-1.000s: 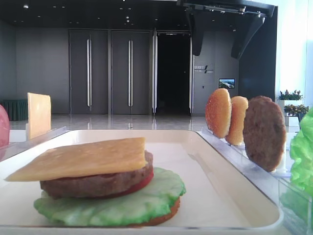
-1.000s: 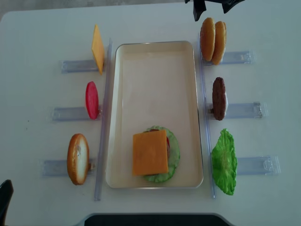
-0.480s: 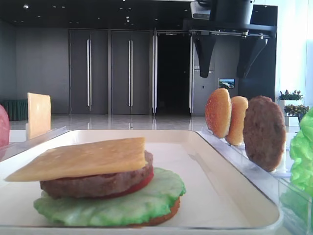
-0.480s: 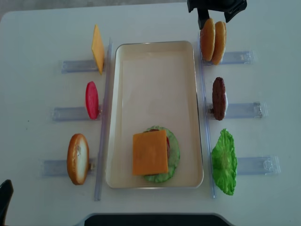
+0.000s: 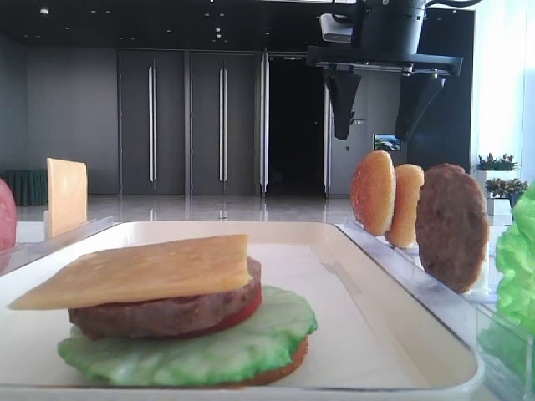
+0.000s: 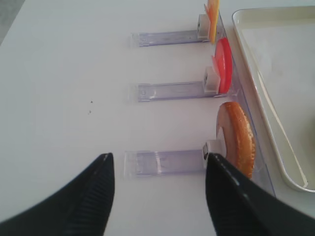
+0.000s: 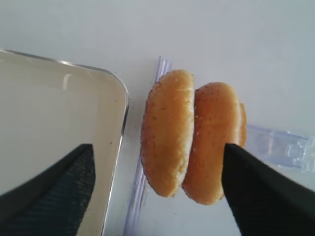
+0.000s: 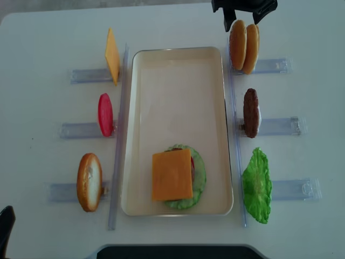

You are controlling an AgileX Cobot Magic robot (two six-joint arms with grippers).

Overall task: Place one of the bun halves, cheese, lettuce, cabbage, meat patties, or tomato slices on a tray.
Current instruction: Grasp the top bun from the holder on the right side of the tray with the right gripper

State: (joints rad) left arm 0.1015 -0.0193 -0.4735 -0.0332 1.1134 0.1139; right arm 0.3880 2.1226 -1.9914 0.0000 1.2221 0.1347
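Right claw (image 7: 157, 191) hangs wide above two upright buns (image 7: 192, 137); it should straddle apparently only the tray-side (image 7: 74, 98) one, squarely.

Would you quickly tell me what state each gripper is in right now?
Left gripper: open, holding nothing.
Right gripper: open above the bun halves, holding nothing.
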